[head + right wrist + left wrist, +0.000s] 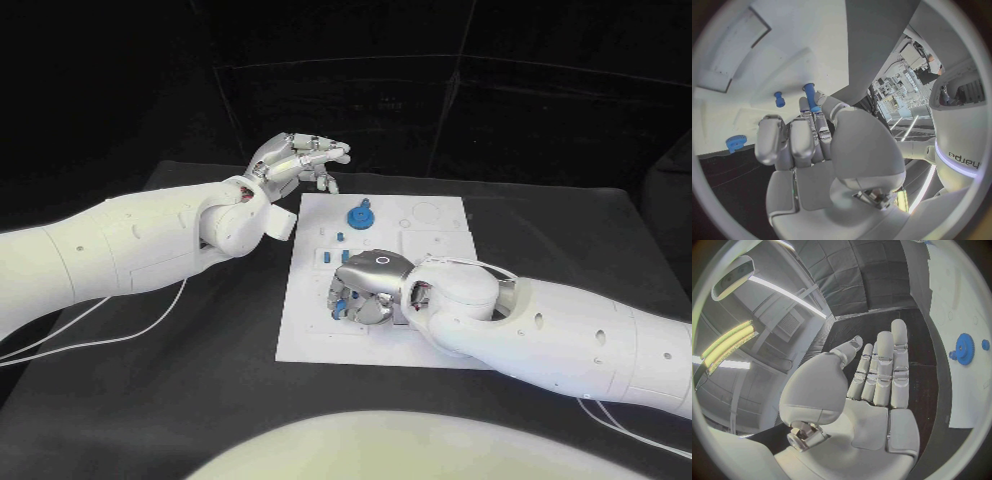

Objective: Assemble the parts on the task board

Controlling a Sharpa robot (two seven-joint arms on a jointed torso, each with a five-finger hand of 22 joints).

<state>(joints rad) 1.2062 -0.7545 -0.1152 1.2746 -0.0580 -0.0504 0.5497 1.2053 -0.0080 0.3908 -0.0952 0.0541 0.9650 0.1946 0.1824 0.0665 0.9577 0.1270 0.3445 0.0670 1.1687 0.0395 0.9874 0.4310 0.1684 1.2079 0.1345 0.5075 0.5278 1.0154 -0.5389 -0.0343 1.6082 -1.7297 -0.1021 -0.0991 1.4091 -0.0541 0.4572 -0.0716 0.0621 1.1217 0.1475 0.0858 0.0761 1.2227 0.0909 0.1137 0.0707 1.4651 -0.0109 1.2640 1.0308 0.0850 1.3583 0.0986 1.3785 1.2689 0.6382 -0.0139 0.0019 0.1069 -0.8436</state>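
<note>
The white task board (433,340) lies mid-table. A large blue gear (361,213) stands on its far part; the left wrist view shows the gear (964,347) beside a smaller blue piece (985,344). My right hand (372,285) hangs over the board's middle, fingers curled down. It pinches a blue peg (809,94) between thumb and finger. A second short blue peg (779,98) stands on the board (767,55) just beside it, and a blue gear (734,143) lies further off. My left hand (303,160) is raised beyond the board's far left corner, fingers stretched out (879,375), holding nothing.
Small blue pieces (342,236) lie on the board between the gear and my right hand. The board has shallow round and square recesses (428,213) on its far right. Black tabletop (173,400) surrounds it, and white cables (101,335) trail under my left arm.
</note>
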